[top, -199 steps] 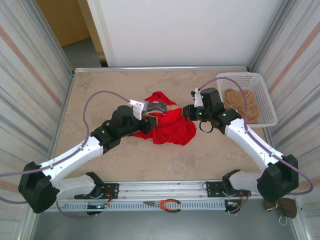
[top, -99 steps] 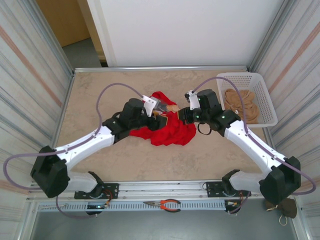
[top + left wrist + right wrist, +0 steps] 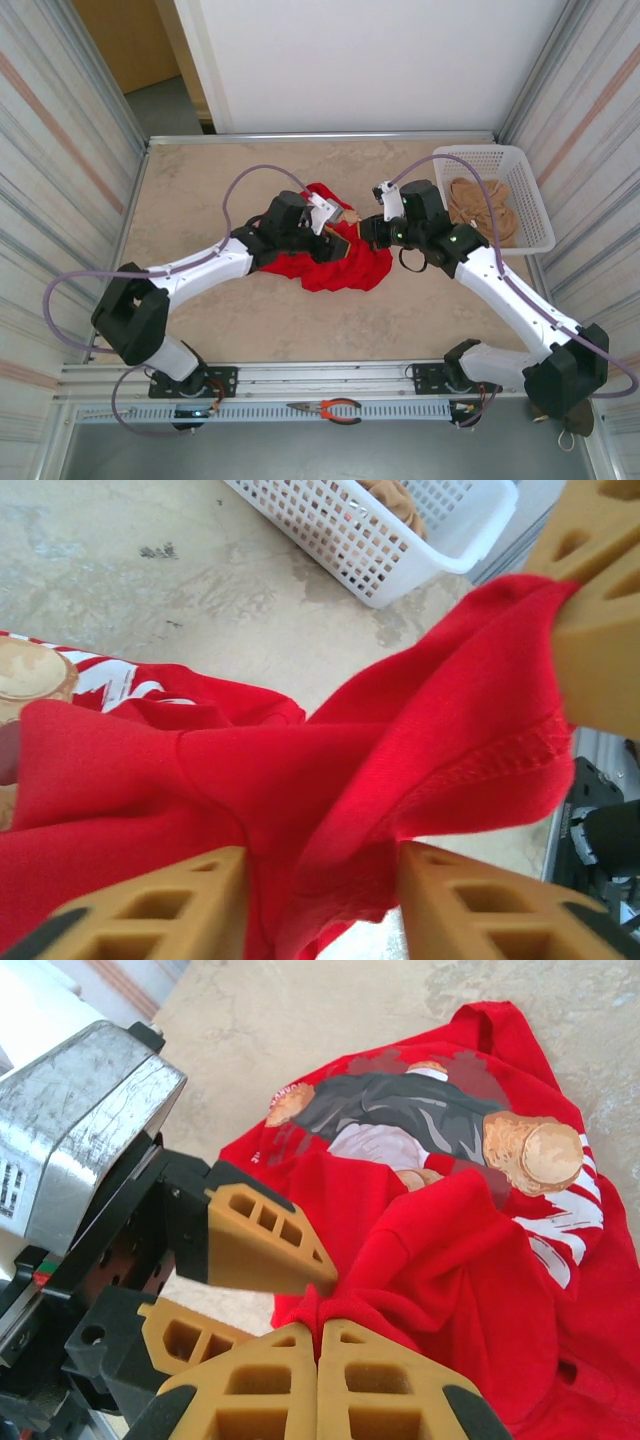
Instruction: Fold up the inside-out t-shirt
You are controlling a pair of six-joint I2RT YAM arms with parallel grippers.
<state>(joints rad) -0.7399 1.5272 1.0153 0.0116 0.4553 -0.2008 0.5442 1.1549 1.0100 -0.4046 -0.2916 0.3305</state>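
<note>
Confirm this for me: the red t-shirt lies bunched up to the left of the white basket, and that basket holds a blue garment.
One detail is wrong: the garment in the white basket is tan, not blue, as the top external view shows. The rest stands: the red t-shirt lies bunched up to the left of that basket.

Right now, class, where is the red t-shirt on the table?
In the top view the red t-shirt lies bunched near the middle of the table, with the white basket to its right.
</note>
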